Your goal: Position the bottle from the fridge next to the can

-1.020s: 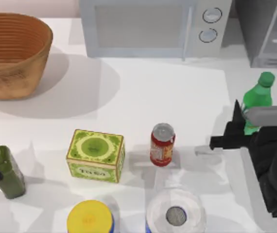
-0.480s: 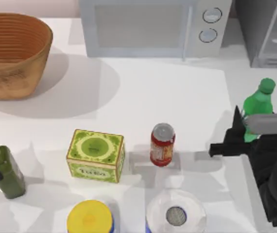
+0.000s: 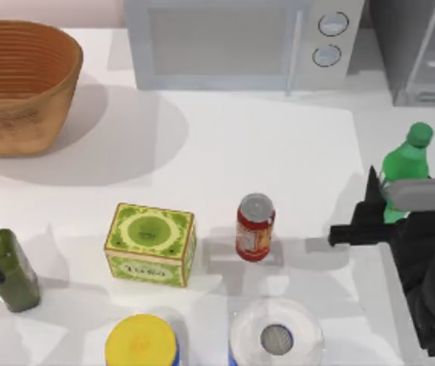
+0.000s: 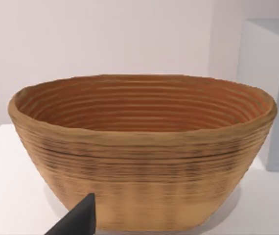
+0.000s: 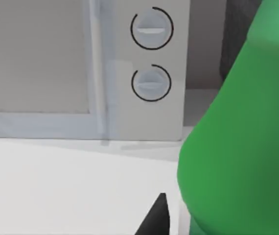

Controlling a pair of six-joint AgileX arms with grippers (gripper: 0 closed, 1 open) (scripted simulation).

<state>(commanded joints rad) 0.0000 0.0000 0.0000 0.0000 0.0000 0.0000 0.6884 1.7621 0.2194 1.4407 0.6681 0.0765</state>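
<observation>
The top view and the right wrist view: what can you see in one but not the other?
Seen from the top and not from the right wrist: the can, the basket, the green tea box, the yellow-lidded jar, the white-lidded container, the olive bottle by the parked left arm, and the fridge. The right wrist view adds a close look at the bottle's side and the microwave's knobs. Both share the bottle, the microwave, the table and the right gripper.

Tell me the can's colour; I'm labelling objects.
Red with a silver top; the can shows best in the top view.
</observation>
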